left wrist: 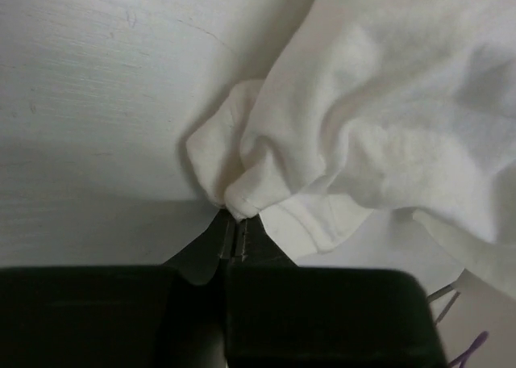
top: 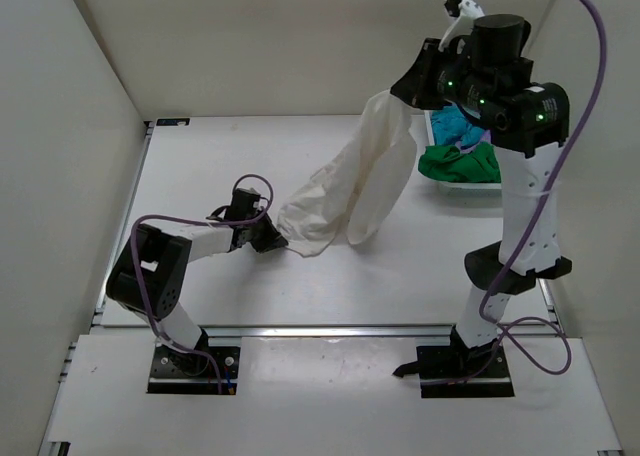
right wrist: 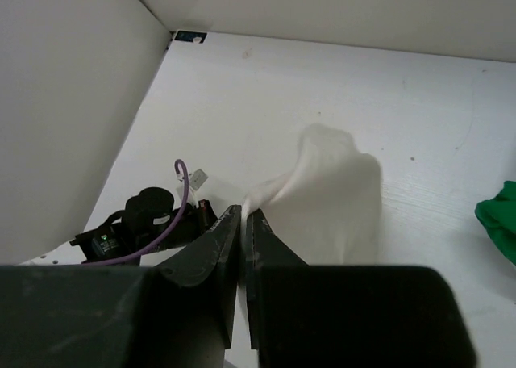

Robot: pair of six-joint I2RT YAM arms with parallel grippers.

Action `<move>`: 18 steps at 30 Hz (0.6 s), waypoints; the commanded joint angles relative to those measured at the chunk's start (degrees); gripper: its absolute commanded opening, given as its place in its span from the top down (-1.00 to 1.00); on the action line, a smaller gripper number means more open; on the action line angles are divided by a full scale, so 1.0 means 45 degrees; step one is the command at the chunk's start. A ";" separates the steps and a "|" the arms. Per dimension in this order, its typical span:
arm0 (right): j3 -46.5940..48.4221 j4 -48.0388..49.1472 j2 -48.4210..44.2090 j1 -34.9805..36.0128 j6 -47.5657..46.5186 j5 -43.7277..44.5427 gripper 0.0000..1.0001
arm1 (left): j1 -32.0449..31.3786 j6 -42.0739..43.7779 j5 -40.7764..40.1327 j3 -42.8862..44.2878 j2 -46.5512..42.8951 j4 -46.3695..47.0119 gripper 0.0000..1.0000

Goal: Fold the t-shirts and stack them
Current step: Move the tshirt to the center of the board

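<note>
Hanging in a slack diagonal, the cream-white t-shirt (top: 360,181) runs from table centre up toward 1 o'clock. Your left gripper (top: 272,242) is clamped on its low corner at 9 o'clock. Your right gripper (top: 408,94), raised high, pinches the top edge. The lower hem rests on the table (top: 200,156), with bare tabletop from 10 to 12 o'clock. The green t-shirt (top: 460,164) and turquoise t-shirt (top: 455,126) sit in the basket (top: 470,185) at 2 o'clock.

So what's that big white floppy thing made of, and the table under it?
The cream-white t-shirt looks like soft matte cloth, probably cotton knit: it wrinkles, droops and has a stitched hem. The table looks hard, smooth and white with faint scuffs, maybe painted or laminated board; I can't tell which.
</note>
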 commanded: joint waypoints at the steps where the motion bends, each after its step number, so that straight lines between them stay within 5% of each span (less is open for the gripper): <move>1: -0.0002 0.0482 -0.1155 -0.0278 0.0040 0.0127 0.91 | 0.0108 -0.0098 -0.0189 0.0577 -0.0962 0.0077 1.00; 11: -0.0611 0.0520 -0.1335 0.0774 0.0000 0.0421 0.99 | 0.2745 0.0584 0.0106 0.5263 -0.5787 -0.3356 1.00; 18: -0.0200 0.0815 -0.0827 0.1360 0.0488 -0.0518 0.99 | 0.2746 0.2460 -0.0328 1.3149 -0.4295 -0.6305 1.00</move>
